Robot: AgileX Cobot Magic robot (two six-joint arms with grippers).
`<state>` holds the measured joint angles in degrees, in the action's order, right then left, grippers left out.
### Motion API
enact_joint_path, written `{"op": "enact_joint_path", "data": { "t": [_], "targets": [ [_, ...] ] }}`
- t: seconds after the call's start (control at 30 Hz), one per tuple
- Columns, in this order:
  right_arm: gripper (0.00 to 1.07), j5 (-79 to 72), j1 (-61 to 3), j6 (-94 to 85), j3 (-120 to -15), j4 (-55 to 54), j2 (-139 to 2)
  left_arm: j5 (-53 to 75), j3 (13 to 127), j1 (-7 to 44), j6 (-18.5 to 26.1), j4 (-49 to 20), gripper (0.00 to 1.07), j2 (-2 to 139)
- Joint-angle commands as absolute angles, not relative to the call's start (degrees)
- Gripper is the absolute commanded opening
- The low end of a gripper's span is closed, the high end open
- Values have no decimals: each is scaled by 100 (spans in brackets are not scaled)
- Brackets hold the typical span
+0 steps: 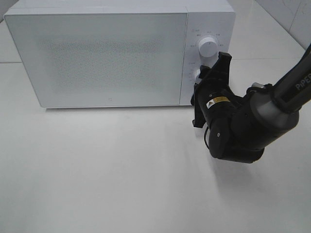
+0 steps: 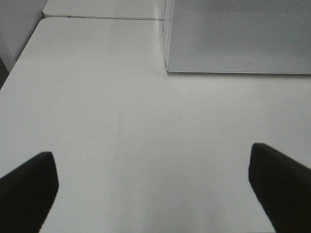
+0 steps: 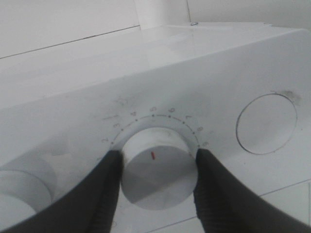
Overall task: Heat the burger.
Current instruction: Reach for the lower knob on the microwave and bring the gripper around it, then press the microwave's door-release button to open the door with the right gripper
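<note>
White microwave [image 1: 97, 53], door shut; I can't see the burger, likely inside it. My right jaws are half closed around its lower dial [image 3: 155, 145], gripping it to set the time; left jaws gape empty over the surface [image 2: 97, 97] in front of the microwave

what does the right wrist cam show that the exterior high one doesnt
Only the right wrist view: the lower knob face-on, its red mark and numbered scale, with the right gripper closed on both its sides. Only the exterior high view: the whole microwave with its door shut, and the right arm reaching in. Both: the gripper at the white control panel.
</note>
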<state>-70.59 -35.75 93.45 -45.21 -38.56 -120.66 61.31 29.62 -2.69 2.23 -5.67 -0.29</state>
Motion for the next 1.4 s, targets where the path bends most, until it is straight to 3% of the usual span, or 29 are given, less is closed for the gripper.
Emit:
{"op": "enact_joint_path", "data": {
  "t": [0.03, 0.27, 0.53, 0.6, 0.63, 0.67, 0.73, 0.77, 0.87, 1.4],
  "targets": [
    [10, -7850, -3667, 9471, -4721, -2578, -12003, 6142, 2956, -298, 201, -590, 100, -126],
    [14, -8010, -3667, 9379, -4721, -2785, -12003, 6142, 2956, -298, 201, -590, 100, -126],
    [33, -8004, -3667, 9150, -4693, -3243, -11992, 6142, 2956, -298, 201, -590, 100, -126],
    [43, -8004, -3667, 8921, -4601, -3581, -11986, 6142, 2956, -298, 201, -590, 100, -126],
    [43, -8004, -3667, 8921, -4601, -3581, -11986, 6142, 2956, -298, 201, -590, 100, -126],
    [53, -8004, -3667, 8852, -4526, -3718, -11986, 6142, 2956, -298, 201, -590, 100, -126],
    [57, -8004, -3667, 8846, -4486, -3718, -11986, 6142, 2956, -298, 201, -590, 100, -126],
    [69, -7998, -3673, 8812, -4395, -3718, -11986, 6142, 2956, -298, 201, -590, 100, -126],
    [79, -7993, -3678, 8732, -4251, -3684, -11986, 6142, 2956, -298, 201, -590, 100, -126],
    [75, -7477, -3684, 7277, -3352, -2848, -11155, 6142, 2956, -298, 201, -590, 100, -126]
  ]
}}
